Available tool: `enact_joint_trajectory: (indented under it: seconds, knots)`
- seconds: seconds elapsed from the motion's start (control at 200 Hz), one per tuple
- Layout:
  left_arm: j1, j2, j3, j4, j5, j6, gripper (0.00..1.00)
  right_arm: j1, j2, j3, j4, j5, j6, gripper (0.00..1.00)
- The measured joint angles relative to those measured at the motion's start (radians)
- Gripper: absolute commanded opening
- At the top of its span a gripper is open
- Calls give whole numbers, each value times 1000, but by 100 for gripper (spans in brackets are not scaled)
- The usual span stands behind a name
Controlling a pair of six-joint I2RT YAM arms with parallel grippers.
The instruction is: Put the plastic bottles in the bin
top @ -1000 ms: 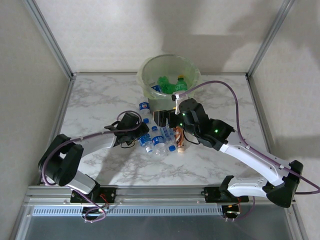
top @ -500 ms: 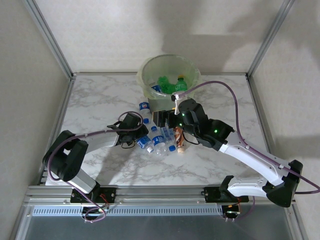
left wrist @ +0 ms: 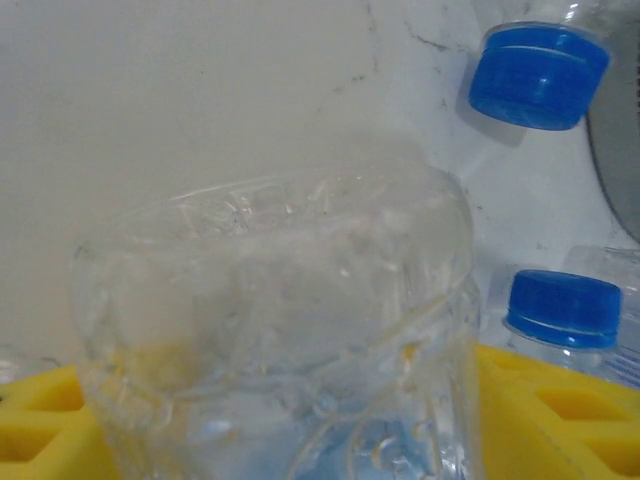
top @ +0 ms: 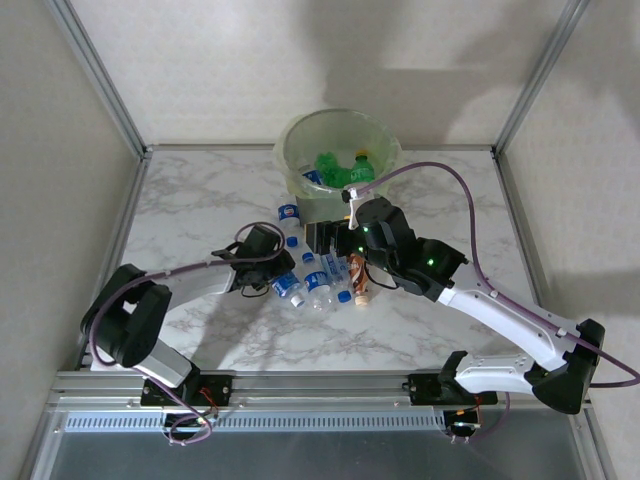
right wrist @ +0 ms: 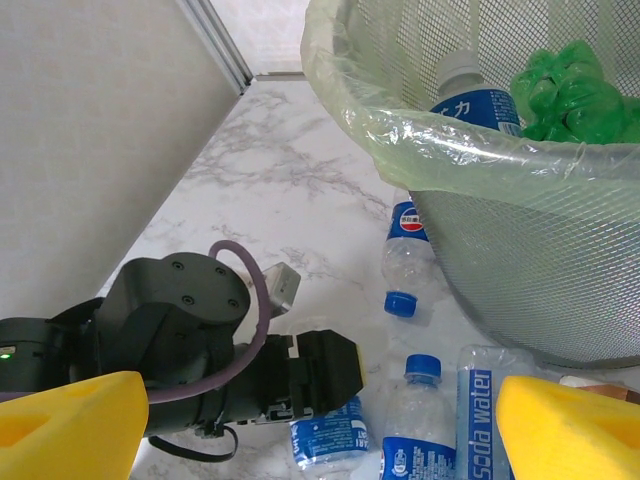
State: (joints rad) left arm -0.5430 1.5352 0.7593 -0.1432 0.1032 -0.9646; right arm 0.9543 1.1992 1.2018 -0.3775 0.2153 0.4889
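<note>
Several plastic bottles (top: 325, 280) lie in a heap on the marble table in front of the bin (top: 285, 150). My left gripper (top: 283, 276) lies low at the heap's left side, its yellow pads (left wrist: 560, 400) against both sides of a clear, blue-labelled bottle (left wrist: 280, 330) that is lying on the table (right wrist: 330, 435). My right gripper (top: 325, 241) hovers open above the heap, with nothing between its yellow pads (right wrist: 70, 425). Inside the bin (right wrist: 430, 135) are green bottles (top: 335, 168) and a blue-labelled one (right wrist: 475, 100).
A Pepsi bottle (right wrist: 405, 260) lies close to the bin's wall, a "soda water" bottle (right wrist: 478, 400) and another blue-capped one (right wrist: 418, 420) nearer me. An orange-labelled bottle (top: 360, 278) lies under the right arm. Metal frame posts and walls close the table on three sides.
The left jaws have narrowed onto the clear bottle and the left arm has edged slightly right. The right arm has stayed put.
</note>
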Motion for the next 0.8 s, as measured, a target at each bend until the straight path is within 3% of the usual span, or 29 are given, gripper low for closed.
enact_joint_trajectory:
  seconds: [0.506,0.801]
  knots:
    - [9,-376,64,-39,58,-5,66,0,10,24,-1,-11,2,90]
    - [36,-512,102,111,122,-62,67,0,1,43,3,-45,3,99]
